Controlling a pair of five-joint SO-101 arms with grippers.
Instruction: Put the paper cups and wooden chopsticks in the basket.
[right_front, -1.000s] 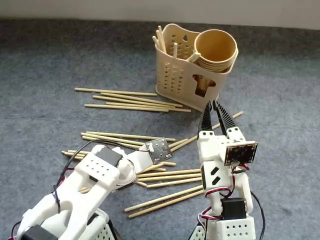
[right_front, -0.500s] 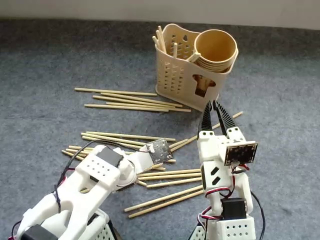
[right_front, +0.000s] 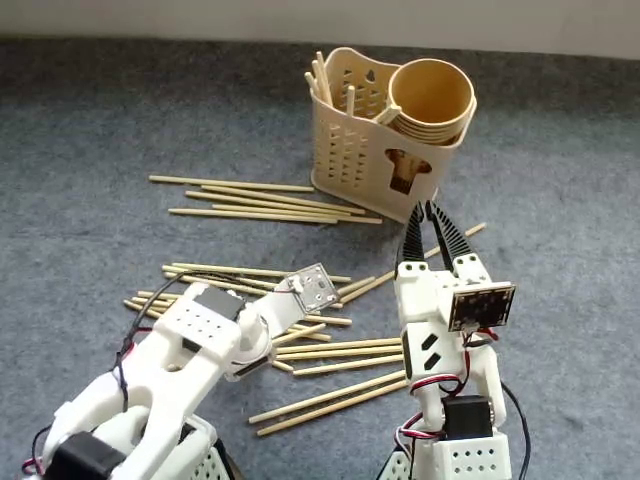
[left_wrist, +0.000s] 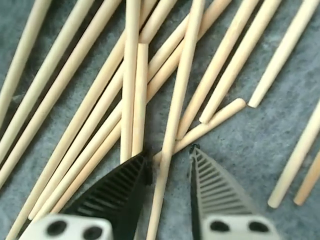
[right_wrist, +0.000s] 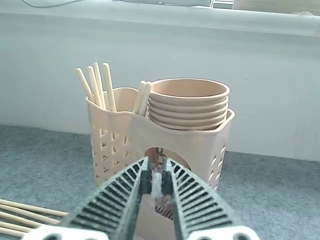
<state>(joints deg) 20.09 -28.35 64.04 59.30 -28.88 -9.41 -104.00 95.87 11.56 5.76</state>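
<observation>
We count one basket (right_front: 345, 150) of cream plastic with perforated walls, standing near the far edge of the grey, felt-like table (right_front: 90, 120). It holds five nested round paper cups (right_front: 432, 95) and six slim wooden chopsticks (right_wrist: 95, 82) upright beside them. Of the smooth, pale loose chopsticks (right_front: 260, 200), about five lie mid-table and a crossed heap, too tangled to count, lies nearer the near edge. The left tool (left_wrist: 169, 156) is narrowly parted astride one heap stick. The right tool (right_wrist: 156, 165), jaws almost together and empty, faces the basket
</observation>
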